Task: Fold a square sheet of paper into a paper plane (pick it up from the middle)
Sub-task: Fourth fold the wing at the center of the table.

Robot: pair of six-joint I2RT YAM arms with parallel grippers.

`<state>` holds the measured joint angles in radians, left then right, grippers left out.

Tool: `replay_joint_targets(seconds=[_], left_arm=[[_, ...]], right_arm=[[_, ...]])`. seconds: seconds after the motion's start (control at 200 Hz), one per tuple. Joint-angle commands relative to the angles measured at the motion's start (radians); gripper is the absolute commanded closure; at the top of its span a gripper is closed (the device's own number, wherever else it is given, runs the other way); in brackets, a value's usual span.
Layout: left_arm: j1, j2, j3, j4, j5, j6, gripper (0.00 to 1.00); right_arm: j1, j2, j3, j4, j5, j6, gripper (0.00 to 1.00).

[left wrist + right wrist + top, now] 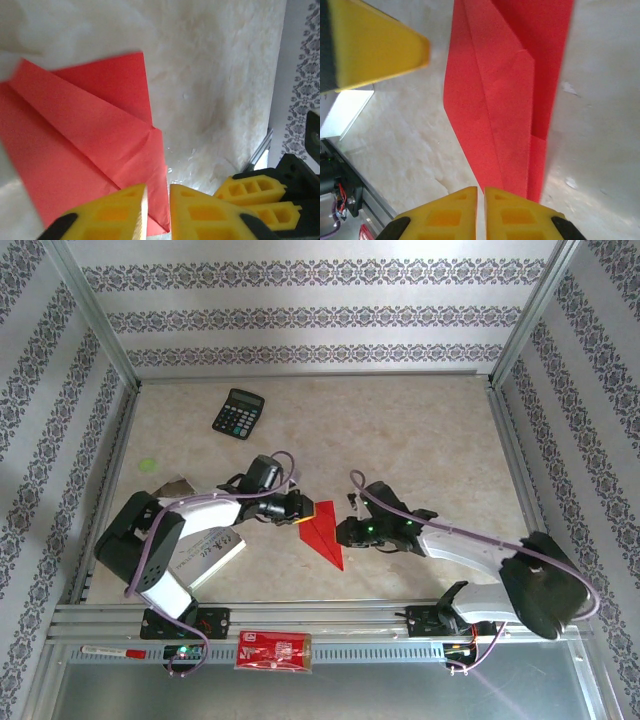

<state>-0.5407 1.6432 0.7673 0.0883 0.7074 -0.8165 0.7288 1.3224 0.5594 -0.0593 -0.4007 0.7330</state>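
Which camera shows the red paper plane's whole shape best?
The top external view: the paper plane lies whole there, a pointed dart. The left wrist view crops it to close-up creases; the right wrist view to its layered flaps.

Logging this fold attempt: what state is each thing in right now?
paper plane, partly folded to a point, raised off the table.
left gripper, nearly closed at the plane's edge; grip unclear.
right gripper, shut.
calculator, lying flat, keys up.
red packet, lying flat.
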Motion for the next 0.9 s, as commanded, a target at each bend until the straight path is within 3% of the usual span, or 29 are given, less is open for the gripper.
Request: replay_joint_targets(seconds=[0.0,0.335,0.894], left_arm=[[-0.004,0.061,0.043,0.056,0.014,-0.006,0.89],[0.005,0.223,0.096,0.046,-0.002,0.050,1.00],[0.028,0.287,0.028,0.074,-0.046,0.065,1.00]], right_arm=[[0.026,0.076,0.046,0.064,-0.036,-0.009,0.90],[0.031,0.225,0.035,0.095,-0.078,-0.021,0.95],[0.067,0.032,-0.194,0.044,-0.087,0.043,0.98]])
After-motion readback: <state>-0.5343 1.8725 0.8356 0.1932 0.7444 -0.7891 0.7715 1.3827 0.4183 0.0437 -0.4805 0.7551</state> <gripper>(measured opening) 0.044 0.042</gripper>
